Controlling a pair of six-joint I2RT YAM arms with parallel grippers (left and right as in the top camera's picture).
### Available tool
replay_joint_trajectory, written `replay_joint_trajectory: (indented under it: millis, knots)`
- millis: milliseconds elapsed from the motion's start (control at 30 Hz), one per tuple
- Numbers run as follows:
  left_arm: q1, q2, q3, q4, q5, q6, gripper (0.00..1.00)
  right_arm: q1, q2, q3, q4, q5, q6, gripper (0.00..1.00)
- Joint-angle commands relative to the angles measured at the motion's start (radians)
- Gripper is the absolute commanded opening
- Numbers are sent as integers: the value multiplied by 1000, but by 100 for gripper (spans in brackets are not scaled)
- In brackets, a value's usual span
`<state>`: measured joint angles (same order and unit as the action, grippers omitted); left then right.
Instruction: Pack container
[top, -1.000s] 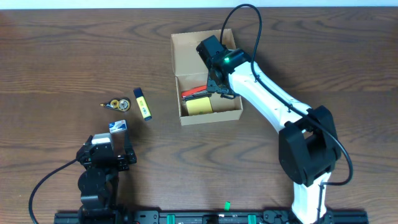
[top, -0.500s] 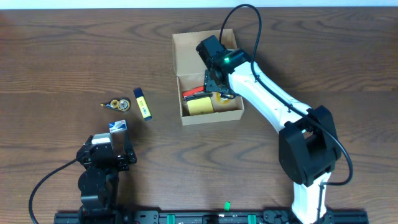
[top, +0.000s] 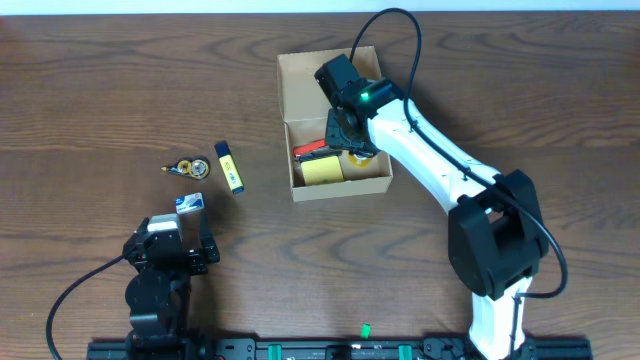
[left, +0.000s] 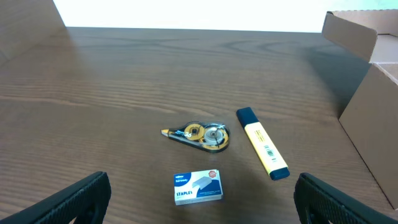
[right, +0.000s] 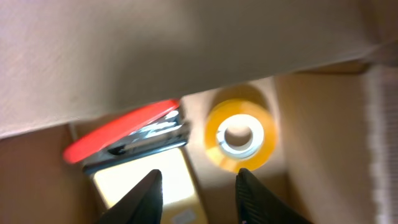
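The container, a tan cardboard box (top: 368, 180) with its flap lid open at the back, sits right of the table's middle. Inside lie a red stapler (right: 127, 134), a yellow pad (right: 140, 180) and a yellow tape roll (right: 241, 134). My right gripper (top: 347, 135) hovers open over the box, empty, its fingers (right: 198, 190) above the box floor beside the roll. My left gripper (left: 199, 199) is open and empty near the front left, just in front of a staples box (left: 198, 187). A yellow highlighter (left: 262, 151) and a correction tape dispenser (left: 200, 136) lie beyond it.
The staples box (top: 190, 202), highlighter (top: 229, 167) and correction tape (top: 189, 167) lie in a cluster left of the container. The right arm (top: 440, 170) stretches from the front right across to the box.
The right gripper has shifted slightly inside the box and the yellow tape roll now lies free on the box floor. The left arm has not moved.
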<state>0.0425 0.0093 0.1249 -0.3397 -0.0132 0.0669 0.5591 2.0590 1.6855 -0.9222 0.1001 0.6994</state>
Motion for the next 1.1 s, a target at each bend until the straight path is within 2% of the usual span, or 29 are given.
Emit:
replay_joint_trajectory:
  millis: [0,267,533,633,833,1067]
  knots:
    - [3,-5,-17,-21,10,-3,95,-8,0,25,-9,-64,22,37]
    - [3,-5,-17,-21,10,-3,95,-9,0,148,-95,-64,-19,32]
    - [3,-5,-17,-21,10,-3,95,-27,-6,378,-325,-64,-336,22]
    - [3,-5,-17,-21,10,-3,95,-35,-34,410,-374,-64,-443,23]
    - [3,-5,-17,-21,10,-3,95,-57,-241,369,-349,-63,-511,20]
    - [3,-5,-17,-21,10,-3,95,-13,-425,43,-271,-68,-513,19]
